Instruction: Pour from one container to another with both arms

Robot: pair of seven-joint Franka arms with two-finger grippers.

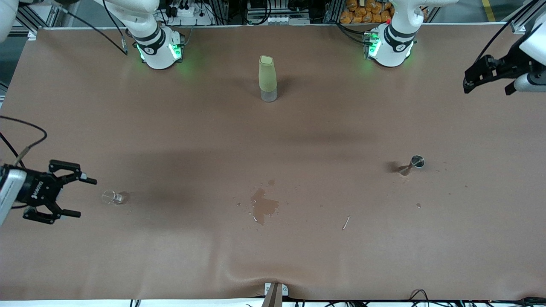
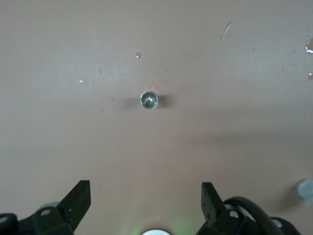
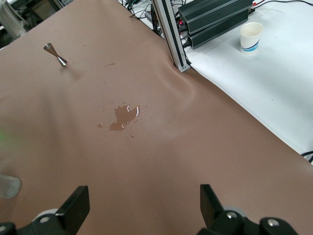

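A small clear glass (image 1: 112, 197) sits on the brown table toward the right arm's end. My right gripper (image 1: 86, 198) hovers high above the table, open, its fingers pointing at the glass with nothing between them; its wrist view shows the right gripper (image 3: 144, 203) over bare cloth. A metal jigger (image 1: 416, 162) stands toward the left arm's end. My left gripper (image 1: 486, 89) hangs high over that end of the table, open and empty. From above, the left wrist view shows the jigger (image 2: 148, 100) well clear of the left gripper (image 2: 145, 196).
A tall bottle in a pale green sleeve (image 1: 268, 79) stands between the two bases. A wet spill (image 1: 263, 206) and a small stick (image 1: 346, 222) lie nearer the front camera. Off the table's edge are a metal post (image 3: 171, 39), a black box (image 3: 215, 19) and a paper cup (image 3: 251, 36).
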